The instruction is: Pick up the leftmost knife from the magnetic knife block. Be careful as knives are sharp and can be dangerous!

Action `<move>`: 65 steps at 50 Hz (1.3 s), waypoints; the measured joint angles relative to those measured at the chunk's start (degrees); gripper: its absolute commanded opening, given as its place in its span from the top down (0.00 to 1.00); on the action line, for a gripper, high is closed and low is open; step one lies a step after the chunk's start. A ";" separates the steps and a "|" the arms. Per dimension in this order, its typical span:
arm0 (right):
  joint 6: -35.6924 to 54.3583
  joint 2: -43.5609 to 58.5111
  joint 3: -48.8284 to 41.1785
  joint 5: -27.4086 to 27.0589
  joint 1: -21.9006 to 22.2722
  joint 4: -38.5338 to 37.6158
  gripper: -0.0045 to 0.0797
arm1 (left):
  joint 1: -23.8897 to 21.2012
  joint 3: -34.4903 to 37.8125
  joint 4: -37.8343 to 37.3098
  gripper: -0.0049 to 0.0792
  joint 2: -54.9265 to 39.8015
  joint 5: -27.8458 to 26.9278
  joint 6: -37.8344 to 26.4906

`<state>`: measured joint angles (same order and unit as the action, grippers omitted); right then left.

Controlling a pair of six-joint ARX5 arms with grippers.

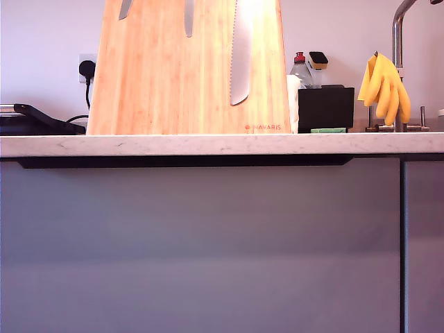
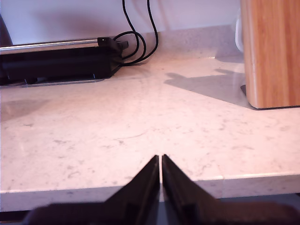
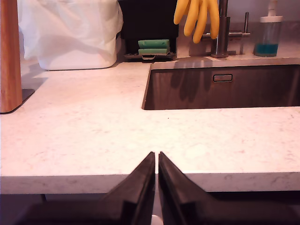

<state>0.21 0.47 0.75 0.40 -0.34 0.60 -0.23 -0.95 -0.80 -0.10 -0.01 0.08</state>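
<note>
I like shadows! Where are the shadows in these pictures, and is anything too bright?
First wrist view: the knife block throws a grey shadow across the counter. Second wrist view: the yellow gloves shade the sink wall. Exterior view: glare whitens the block's top.

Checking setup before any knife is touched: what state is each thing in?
my first gripper: shut, empty.
my second gripper: shut, empty.
magnetic knife block: upright on the counter.
leftmost knife: on the block, tip down.
serrated knife: on the block.
yellow gloves: hanging over the tap.

Upright bamboo knife block [image 1: 166,76] on counter, leftmost knife [image 1: 125,8] tip showing
</note>
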 measured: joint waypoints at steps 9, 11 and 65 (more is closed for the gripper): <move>-14.62 0.02 8.37 5.31 -0.11 -3.74 0.96 | 3.43 -1.22 11.52 0.96 0.28 -10.69 11.61; -14.95 0.00 10.27 5.55 -0.11 -4.79 0.96 | 3.34 -1.60 11.78 0.96 0.28 -10.93 11.65; -14.29 18.36 34.71 29.33 -0.13 9.99 0.30 | 2.86 -36.02 -6.01 0.96 -26.08 -46.07 17.70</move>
<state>-14.09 18.83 35.46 29.74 -0.47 10.59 2.63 -36.97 -6.81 -26.17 -46.09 17.78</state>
